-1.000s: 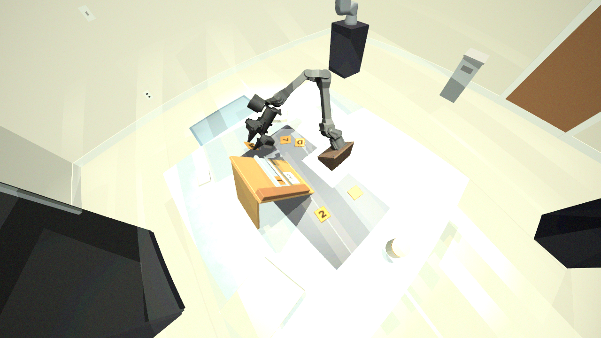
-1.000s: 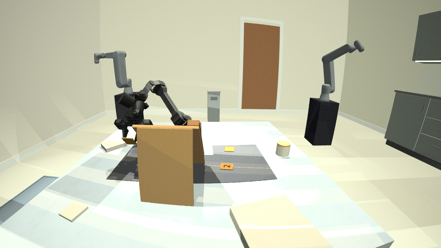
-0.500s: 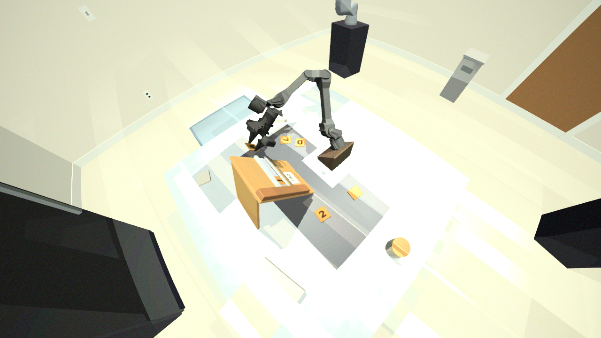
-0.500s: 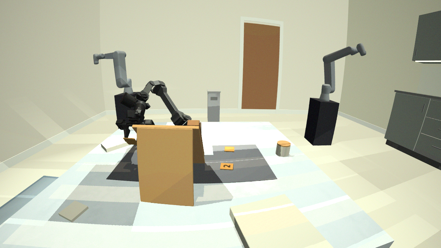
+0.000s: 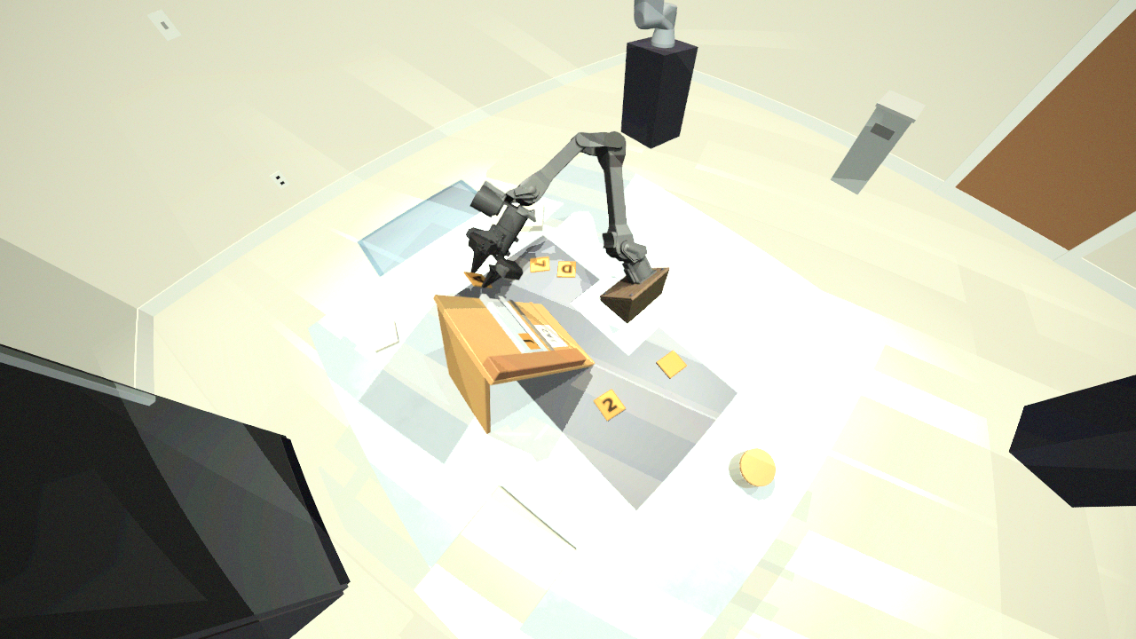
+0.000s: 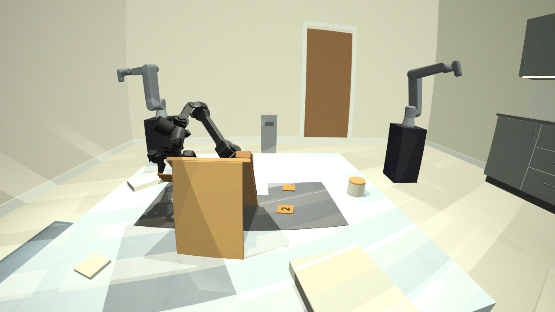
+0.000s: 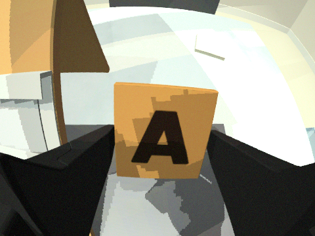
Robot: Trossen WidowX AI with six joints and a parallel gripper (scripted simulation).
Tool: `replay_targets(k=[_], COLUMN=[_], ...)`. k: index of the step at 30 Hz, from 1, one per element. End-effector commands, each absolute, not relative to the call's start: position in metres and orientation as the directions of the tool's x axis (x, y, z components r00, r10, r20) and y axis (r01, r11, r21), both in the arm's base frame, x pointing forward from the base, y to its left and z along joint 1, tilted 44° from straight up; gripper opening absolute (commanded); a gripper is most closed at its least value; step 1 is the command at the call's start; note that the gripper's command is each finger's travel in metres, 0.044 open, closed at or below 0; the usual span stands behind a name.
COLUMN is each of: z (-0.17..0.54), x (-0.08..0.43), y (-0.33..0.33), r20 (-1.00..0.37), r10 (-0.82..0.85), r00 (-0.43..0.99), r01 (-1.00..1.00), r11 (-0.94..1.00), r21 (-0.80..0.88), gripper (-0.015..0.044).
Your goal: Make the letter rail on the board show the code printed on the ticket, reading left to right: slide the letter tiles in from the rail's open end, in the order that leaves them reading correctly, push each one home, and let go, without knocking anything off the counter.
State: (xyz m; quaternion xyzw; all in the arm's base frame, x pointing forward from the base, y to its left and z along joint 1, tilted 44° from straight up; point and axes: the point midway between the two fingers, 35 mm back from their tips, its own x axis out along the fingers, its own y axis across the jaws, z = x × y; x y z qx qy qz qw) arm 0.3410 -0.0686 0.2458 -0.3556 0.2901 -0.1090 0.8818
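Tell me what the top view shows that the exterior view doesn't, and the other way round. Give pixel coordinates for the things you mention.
Only the top view: the D tile [image 5: 566, 269], the 7 tile [image 5: 540, 264], the ticket [image 5: 548, 335] and the tile in the rail [image 5: 528, 341]; the code is too small to read.

Only the exterior view: the grey arm on the right-hand black stand [image 6: 415, 91].

Both: the board [image 5: 477, 342] [image 6: 209, 209] [image 7: 26, 33], the 2 tile [image 5: 609, 404] [image 6: 285, 209], the round tin [image 5: 757, 468] [image 6: 356, 187], the brown door [image 5: 1064, 143] [image 6: 329, 83], and the gripper [image 5: 479, 278] [image 6: 165, 173] [image 7: 162, 135] gripping an orange tile [image 5: 477, 279] [image 6: 164, 177] [image 7: 164, 98].
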Motion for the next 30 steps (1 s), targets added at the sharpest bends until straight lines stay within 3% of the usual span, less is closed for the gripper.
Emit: replay_targets(k=[1,30], z=[0.244,0.233], x=[0.341,0.341], y=[-0.068,-0.057], r20=[-0.434,-0.435], r10=[-0.402,-0.402], r00=[0.806,0.806], r01=[-0.01,-0.01], r11=[0.724,0.725], r21=[-0.689,-0.689], gripper=[0.0,0.0])
